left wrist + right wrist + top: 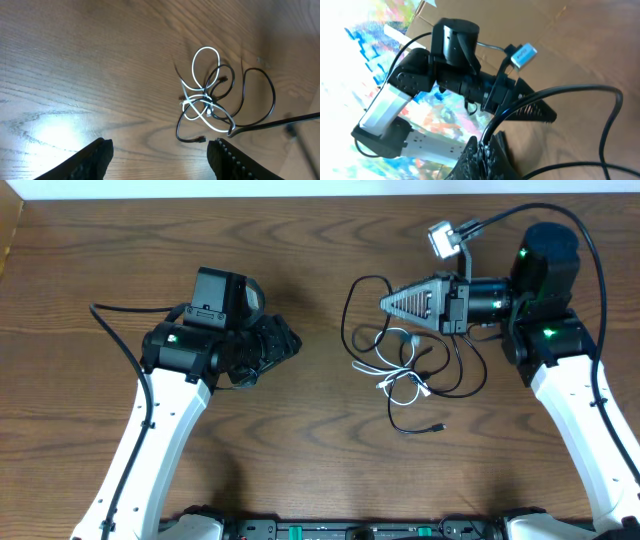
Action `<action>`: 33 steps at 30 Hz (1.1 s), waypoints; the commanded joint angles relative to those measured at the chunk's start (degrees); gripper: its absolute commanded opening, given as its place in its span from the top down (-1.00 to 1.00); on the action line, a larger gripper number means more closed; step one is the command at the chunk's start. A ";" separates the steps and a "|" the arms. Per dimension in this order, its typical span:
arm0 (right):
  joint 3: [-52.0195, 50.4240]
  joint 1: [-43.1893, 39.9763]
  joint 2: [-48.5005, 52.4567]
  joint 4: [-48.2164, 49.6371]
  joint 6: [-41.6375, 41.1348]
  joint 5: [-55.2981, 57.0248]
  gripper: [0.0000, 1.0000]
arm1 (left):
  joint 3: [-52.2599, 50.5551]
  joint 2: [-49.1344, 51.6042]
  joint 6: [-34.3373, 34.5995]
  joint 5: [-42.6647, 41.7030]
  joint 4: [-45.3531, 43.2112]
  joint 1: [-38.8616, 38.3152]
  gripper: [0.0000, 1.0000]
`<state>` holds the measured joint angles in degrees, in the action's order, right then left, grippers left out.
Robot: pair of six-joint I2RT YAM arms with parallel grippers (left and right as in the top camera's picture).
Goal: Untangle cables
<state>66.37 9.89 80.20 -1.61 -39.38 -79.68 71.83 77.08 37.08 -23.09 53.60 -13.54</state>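
Observation:
The cables [405, 370] lie as one tangled bundle on the wooden table [320, 250], right of centre. A white cable [206, 50] loops through the knot [205, 102], and black cables [272, 97] curl around it. My right gripper [385, 305] points left just above the bundle, shut on a black cable [555, 91] that arcs up from its fingertips [475, 155]. Well left of the bundle, my left gripper [288, 345] is open, with nothing between its fingers [95, 157]. In the left wrist view the left gripper [160, 160] faces the knot from a distance.
A loose black plug end [438, 427] lies on the near side of the bundle. The right arm's own thick black wire [590, 250] curves over its wrist and forearm. A silver camera plug [443, 238] sticks out above the right gripper.

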 commanded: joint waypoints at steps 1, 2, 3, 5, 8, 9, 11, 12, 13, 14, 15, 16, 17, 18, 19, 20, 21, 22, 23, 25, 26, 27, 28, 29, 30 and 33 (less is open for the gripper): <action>0.26 0.28 -0.02 -5.25 1.97 1.86 0.97 | 0.85 -0.68 -1.49 -0.72 0.09 0.09 -0.33; 0.26 0.31 -0.02 -7.76 2.54 3.74 0.97 | 0.85 -0.68 -1.51 -0.72 0.09 0.09 -0.33; 0.26 0.48 -0.04 -11.61 3.48 6.73 0.97 | 0.85 -0.68 -1.49 -0.72 0.09 0.09 -0.33; 0.26 0.94 -0.02 -15.52 4.22 9.66 0.97 | 0.85 -0.68 -1.49 -0.90 0.07 0.09 -0.34; 0.26 2.62 -0.02 -17.03 4.79 10.36 0.97 | 0.85 -0.68 -1.53 -3.41 -0.42 0.09 -0.34; 0.26 3.28 -0.04 -16.83 4.79 10.36 0.97 | 0.85 -0.68 -1.77 -4.66 -0.85 0.09 -0.33; 0.26 4.85 -0.04 -16.04 4.81 10.36 0.97 | 0.85 -0.68 -6.91 -10.21 -3.17 0.09 -0.33; 0.26 5.40 -0.04 -15.98 5.05 10.34 0.97 | 0.85 -0.68 -8.48 -12.28 -4.20 0.09 -0.33; 0.26 5.99 -0.02 -15.98 5.81 10.29 0.97 | 0.87 -0.68 -9.31 -14.34 -5.46 0.09 -0.34; 0.26 6.45 -0.04 -16.02 6.69 10.05 0.97 | 0.87 -0.68 -9.14 -15.65 -6.64 0.11 -0.43; 0.26 6.99 -0.04 -16.17 7.82 9.44 0.97 | 0.87 -0.68 -8.24 -17.09 -8.31 0.15 -0.44; 0.26 7.54 -0.04 -16.26 9.14 8.52 0.97 | 0.87 -0.68 -6.12 -17.64 -9.77 0.15 -0.43; 0.26 7.89 -0.04 -16.31 10.12 7.69 0.97 | 0.87 -0.70 -3.69 -17.62 -10.88 0.22 -0.43; 0.26 8.22 -0.04 -16.15 11.23 6.54 0.97 | 0.87 -0.70 -0.61 -17.62 -12.09 0.46 -0.43; 0.26 8.35 -0.04 -16.02 12.04 5.57 0.97 | 0.87 -0.70 2.23 -17.59 -13.00 0.85 -0.43; 0.26 8.33 -0.04 -16.04 12.44 5.33 0.98 | 0.87 -0.70 4.50 -17.59 -13.64 1.31 -0.43; 0.26 8.33 -0.04 -16.06 12.50 5.35 0.98 | 0.87 -0.70 6.03 -17.59 -13.99 1.79 -0.43; 0.26 8.33 -0.04 -16.00 12.48 5.33 0.98 | 0.87 -0.70 7.52 -17.59 -14.12 2.43 -0.43; 0.26 8.33 -0.04 -15.98 12.48 5.35 0.97 | 0.87 -0.70 8.70 -17.55 -14.10 2.97 -0.43; 0.26 8.33 -0.04 -15.93 12.50 5.35 0.97 | 0.87 -0.68 10.82 -17.62 -13.99 4.04 -0.43; 0.26 8.33 -0.04 -15.85 12.96 5.33 0.98 | 0.87 -0.68 11.96 -17.64 -13.84 4.31 -0.44; 0.26 8.33 -0.04 -15.74 13.81 5.33 0.98 | 0.87 -0.68 13.33 -17.68 -13.79 4.37 -0.45; 0.26 8.37 -0.04 -15.72 14.53 5.33 0.98 | 0.87 -0.68 15.02 -18.03 -13.75 4.35 -0.45; 0.26 8.55 -0.04 -15.67 15.37 5.31 0.98 | 0.87 -0.68 17.79 -18.69 -13.55 4.17 -0.45; 0.26 8.70 -0.04 -15.50 16.09 5.22 0.98 | 0.87 -0.68 19.67 -18.99 -13.27 3.91 -0.45; 0.26 9.40 -0.04 -13.84 17.27 5.16 0.98 | 0.87 -0.68 23.78 -18.95 -12.50 3.08 -0.45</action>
<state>66.39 17.82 80.23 -16.58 -25.34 -72.95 71.83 77.08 53.32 -40.66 40.64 -9.69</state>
